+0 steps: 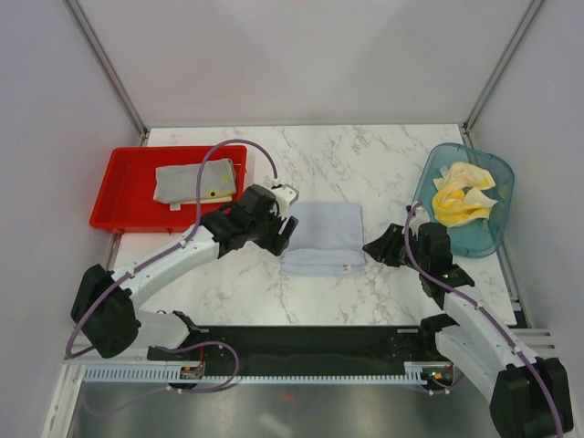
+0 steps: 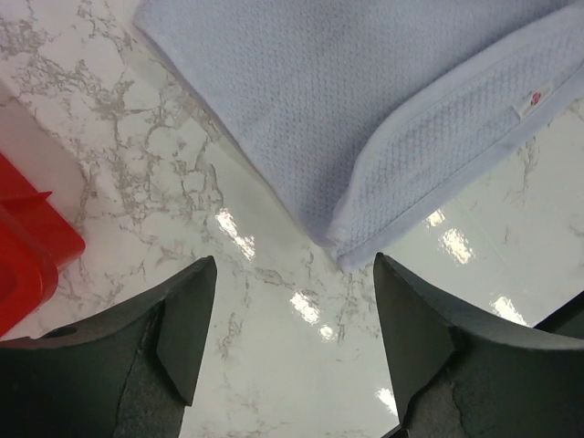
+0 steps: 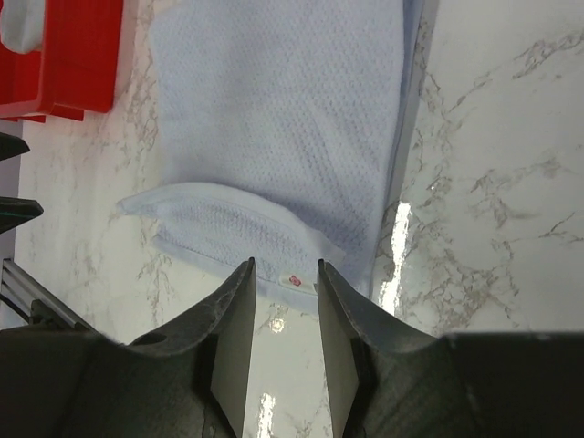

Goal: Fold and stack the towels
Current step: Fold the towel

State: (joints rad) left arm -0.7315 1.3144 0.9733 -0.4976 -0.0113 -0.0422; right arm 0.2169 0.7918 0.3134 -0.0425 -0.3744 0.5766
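**Marble table [image 1: 383,155], grey walls: two arms at one towel**

Item 1. We record the left arm stretched low across the table. The left gripper [image 2: 292,274] has its jaws spread wide and empty, and a corner of the folded grey-blue towel [image 2: 301,100] lies just ahead of them.

Item 2. The right arm is bent inward. The right gripper [image 3: 281,274] has its jaws nearly together at the towel's labelled hem; whether they pinch it, we cannot tell.

Item 3. Behind the left jaws, a grey towel [image 1: 193,181] lies in the red tray [image 1: 128,164].

Item 4. Behind the right jaws, yellow towels [image 1: 464,196] are heaped in the teal basket [image 1: 479,239].
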